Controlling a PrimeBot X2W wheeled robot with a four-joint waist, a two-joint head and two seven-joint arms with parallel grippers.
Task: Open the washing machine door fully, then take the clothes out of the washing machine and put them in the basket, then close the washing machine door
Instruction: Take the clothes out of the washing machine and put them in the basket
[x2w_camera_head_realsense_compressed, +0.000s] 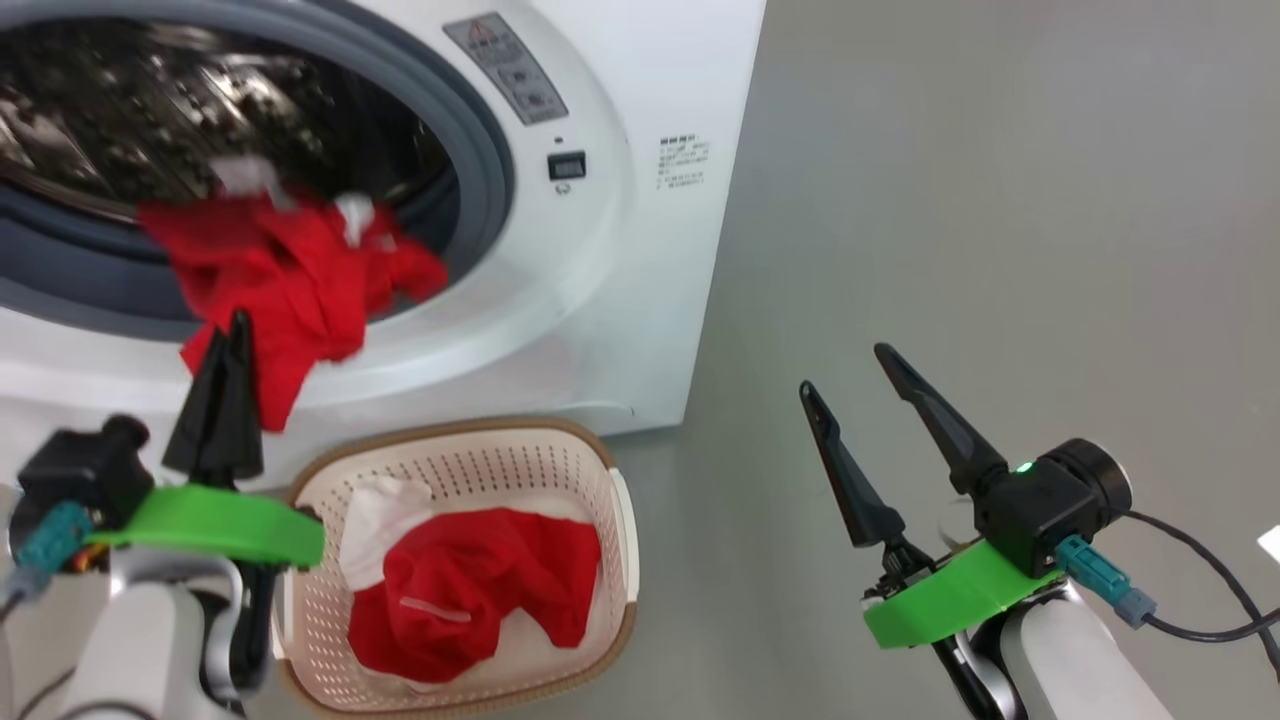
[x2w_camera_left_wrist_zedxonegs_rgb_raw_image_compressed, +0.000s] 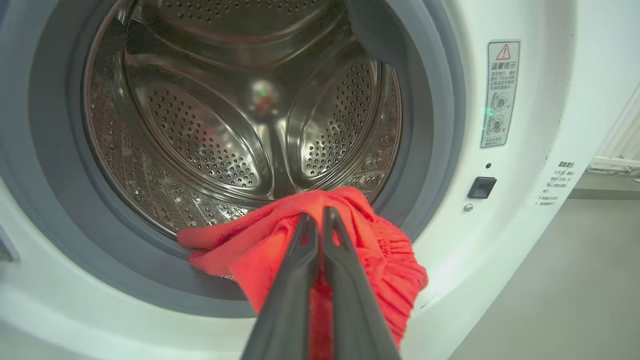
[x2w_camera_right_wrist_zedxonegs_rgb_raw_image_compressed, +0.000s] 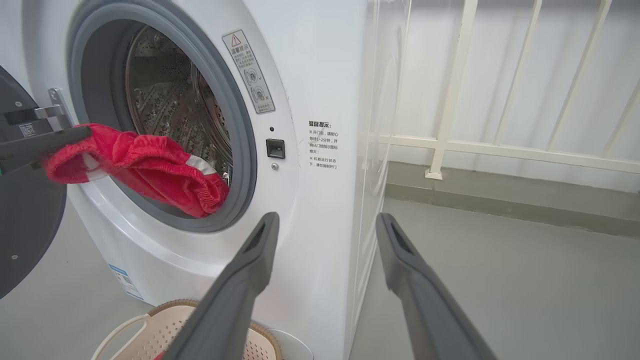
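Observation:
The washing machine (x2w_camera_head_realsense_compressed: 620, 250) stands with its drum (x2w_camera_left_wrist_zedxonegs_rgb_raw_image_compressed: 240, 115) open. A red garment of the clothes (x2w_camera_head_realsense_compressed: 290, 280) hangs out over the grey gasket, and my left gripper (x2w_camera_head_realsense_compressed: 228, 335) is shut on its lower edge; the left wrist view shows the fingertips (x2w_camera_left_wrist_zedxonegs_rgb_raw_image_compressed: 315, 220) pinching the red cloth (x2w_camera_left_wrist_zedxonegs_rgb_raw_image_compressed: 380, 260). In the right wrist view the garment (x2w_camera_right_wrist_zedxonegs_rgb_raw_image_compressed: 150, 165) is stretched leftward from the drum mouth. The washing machine door (x2w_camera_right_wrist_zedxonegs_rgb_raw_image_compressed: 25, 235) is swung open at the left. Below the machine, the basket (x2w_camera_head_realsense_compressed: 610, 480) holds a red garment (x2w_camera_head_realsense_compressed: 480, 590) and white fabric. My right gripper (x2w_camera_head_realsense_compressed: 843, 369) (x2w_camera_right_wrist_zedxonegs_rgb_raw_image_compressed: 326, 217) hangs open over the floor, holding nothing.
Grey floor (x2w_camera_head_realsense_compressed: 1000, 200) stretches to the right of the machine. A white railing (x2w_camera_right_wrist_zedxonegs_rgb_raw_image_compressed: 500, 145) runs along the wall behind it. A dark cable (x2w_camera_head_realsense_compressed: 1200, 590) trails from my right wrist. The basket's rim (x2w_camera_right_wrist_zedxonegs_rgb_raw_image_compressed: 175, 307) sits tight against the machine's front.

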